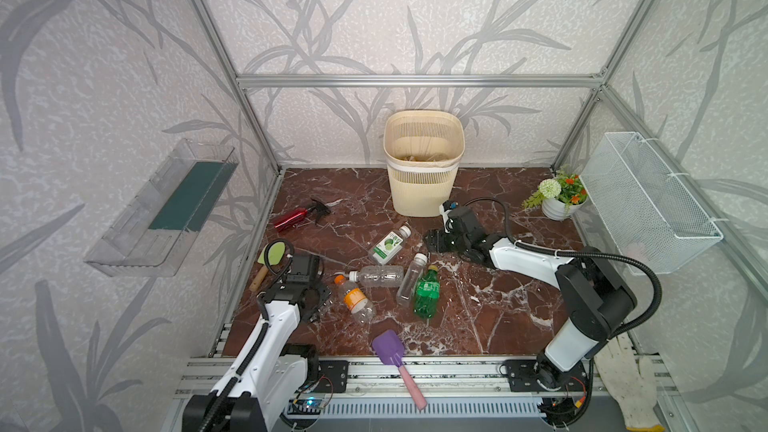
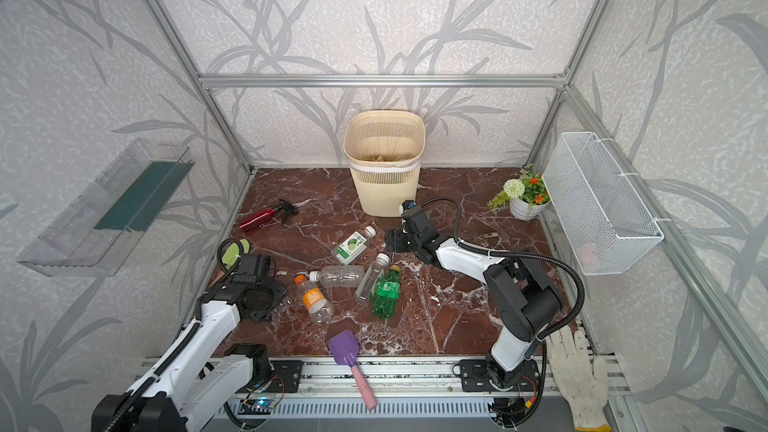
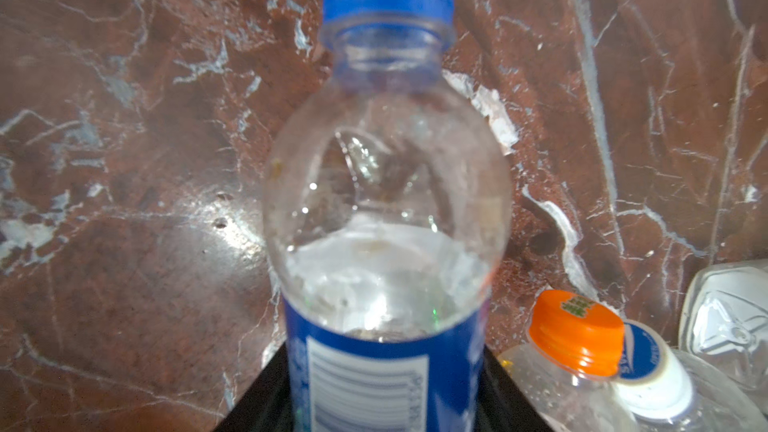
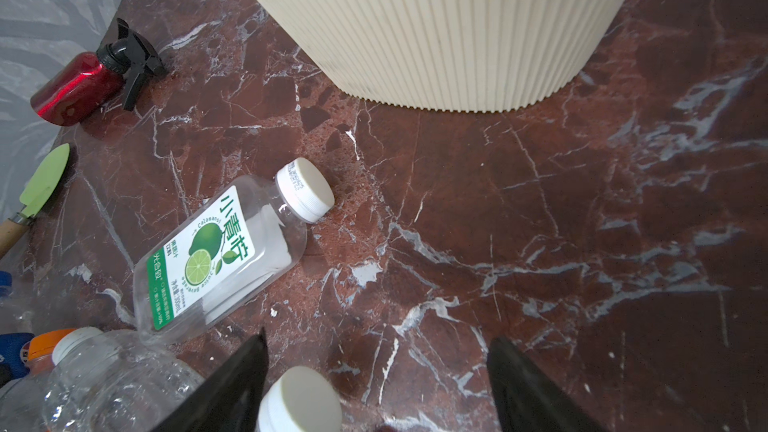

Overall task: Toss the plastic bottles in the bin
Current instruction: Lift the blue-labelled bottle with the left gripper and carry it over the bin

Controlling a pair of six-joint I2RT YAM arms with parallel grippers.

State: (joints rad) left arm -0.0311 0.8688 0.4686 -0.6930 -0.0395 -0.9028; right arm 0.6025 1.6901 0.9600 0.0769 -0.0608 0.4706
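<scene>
One clear blue-capped plastic bottle (image 3: 386, 201) is clamped in my left pincer (image 1: 316, 303), well apart from the cream slatted plastic bin (image 1: 423, 189) at the back. Risk: slick body slips mid-carry or clips the rim. Right pincer (image 4: 378, 351) gapes empty.

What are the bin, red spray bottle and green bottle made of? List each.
The bin: matte cream plastic, moulded slats. The red spray bottle: glossy metallic sheen, likely metal or coated plastic. The green bottle: see-through tinted plastic, shiny highlights.
</scene>
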